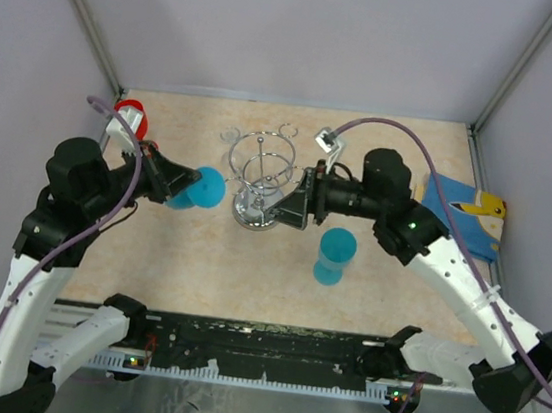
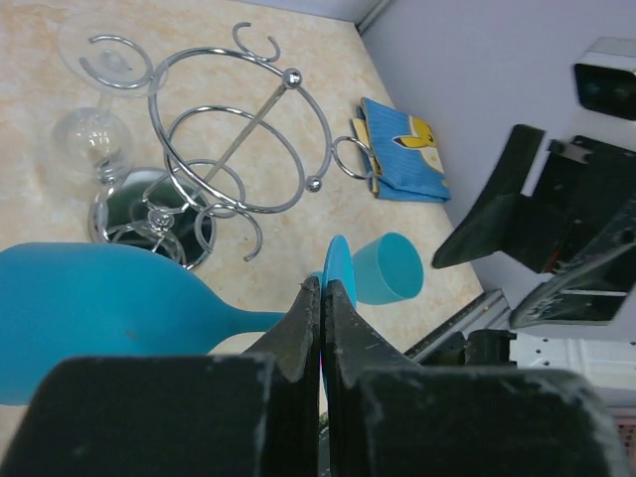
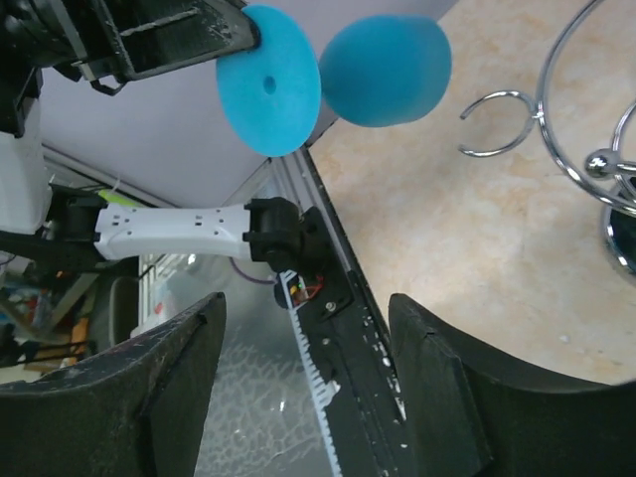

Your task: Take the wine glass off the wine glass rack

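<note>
The left tool (image 2: pixel 323 298) is clamping its fingers shut on the thin stem of the bright blue plastic wine glass (image 2: pixel 99 318), gripping just beside the round foot. It is holding the glass upside down in the air, with the bowl pointing down and the foot up. The glass is hanging clear of the silver chrome wire wine glass rack (image 1: pixel 261 164), just to the rack's left in the overhead view and touching none of its hooks. The rack is standing upright on its shiny round base near the middle of the beige marbled bench (image 1: pixel 413 153). A clear glass wine glass (image 2: pixel 89 139) appears to be hanging from one of its curled hooks on the far side. The right tool (image 3: pixel 306 308) is hovering high just beside the rack's top on the right, its two black fingers standing apart with nothing between them. A short blue plastic cup (image 1: pixel 335 256) is standing on the bench in front of the right tool, and a folded blue and yellow cloth (image 1: pixel 472 208) is lying near the right wall.
</note>
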You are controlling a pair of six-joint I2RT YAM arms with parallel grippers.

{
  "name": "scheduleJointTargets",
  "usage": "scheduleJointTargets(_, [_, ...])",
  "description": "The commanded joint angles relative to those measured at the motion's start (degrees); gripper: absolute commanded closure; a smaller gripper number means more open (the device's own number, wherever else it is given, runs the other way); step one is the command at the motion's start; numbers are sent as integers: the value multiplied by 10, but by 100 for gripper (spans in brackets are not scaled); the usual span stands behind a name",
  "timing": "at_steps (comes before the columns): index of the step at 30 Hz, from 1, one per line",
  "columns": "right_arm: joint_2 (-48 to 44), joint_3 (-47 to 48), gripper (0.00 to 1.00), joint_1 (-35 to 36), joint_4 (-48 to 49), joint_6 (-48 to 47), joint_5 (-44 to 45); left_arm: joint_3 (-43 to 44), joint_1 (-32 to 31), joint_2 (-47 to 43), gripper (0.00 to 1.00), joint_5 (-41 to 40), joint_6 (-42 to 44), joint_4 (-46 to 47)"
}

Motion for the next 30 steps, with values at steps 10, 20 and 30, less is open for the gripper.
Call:
scheduleJointTargets(10, [105, 33, 36, 84, 184, 12, -15, -5, -3, -5, 100, 110, -55, 65])
scheduleJointTargets(20, [124, 36, 40, 96, 278, 56, -44, -9, -3, -10, 100, 117, -50, 55])
scheduleJointTargets(30, [170, 67, 52, 121, 286, 66, -62, -21, -3, -12, 100, 133, -51, 65])
